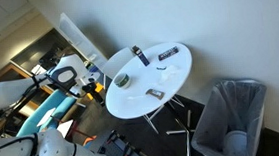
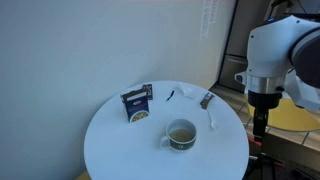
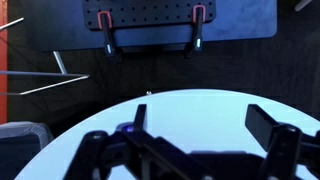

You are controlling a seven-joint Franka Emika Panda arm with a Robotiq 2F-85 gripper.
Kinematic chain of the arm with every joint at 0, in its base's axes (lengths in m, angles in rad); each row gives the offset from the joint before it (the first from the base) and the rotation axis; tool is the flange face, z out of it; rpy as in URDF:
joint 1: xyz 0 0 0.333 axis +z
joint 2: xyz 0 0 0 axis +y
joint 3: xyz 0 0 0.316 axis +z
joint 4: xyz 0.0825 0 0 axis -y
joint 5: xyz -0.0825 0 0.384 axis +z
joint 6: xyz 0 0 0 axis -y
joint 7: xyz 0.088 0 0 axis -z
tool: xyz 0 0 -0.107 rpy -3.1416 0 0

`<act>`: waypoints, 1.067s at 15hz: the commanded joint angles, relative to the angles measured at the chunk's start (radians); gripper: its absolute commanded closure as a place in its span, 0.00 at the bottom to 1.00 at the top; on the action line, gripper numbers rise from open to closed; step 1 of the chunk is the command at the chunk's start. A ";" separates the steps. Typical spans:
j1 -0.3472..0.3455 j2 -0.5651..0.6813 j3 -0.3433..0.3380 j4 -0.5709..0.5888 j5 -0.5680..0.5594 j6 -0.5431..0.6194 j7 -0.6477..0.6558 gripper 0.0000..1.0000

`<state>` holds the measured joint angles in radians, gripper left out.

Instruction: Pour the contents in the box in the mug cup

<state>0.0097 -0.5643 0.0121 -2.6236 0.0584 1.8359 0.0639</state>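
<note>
The small dark box with a pale patch stands upright at the back of the white round table; it also shows in an exterior view. The olive-grey mug cup sits near the table's edge on the robot's side, and shows in an exterior view with something pale inside. My gripper hangs beside the table's edge, apart from both. In the wrist view my gripper is open and empty over the white tabletop; neither box nor mug shows there.
A flat dark oblong with white marks and a small flat grey piece lie on the table. A bin with a grey liner holds a pale bluish cup. A black clamped plate lies beyond the table.
</note>
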 commanded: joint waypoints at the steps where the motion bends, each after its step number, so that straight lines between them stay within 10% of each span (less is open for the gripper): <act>1: -0.003 0.000 0.003 0.001 0.001 -0.001 -0.001 0.00; 16: -0.088 0.216 -0.066 0.216 0.194 0.307 0.222 0.00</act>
<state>-0.0559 -0.4779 -0.0362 -2.5178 0.1903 2.0916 0.2303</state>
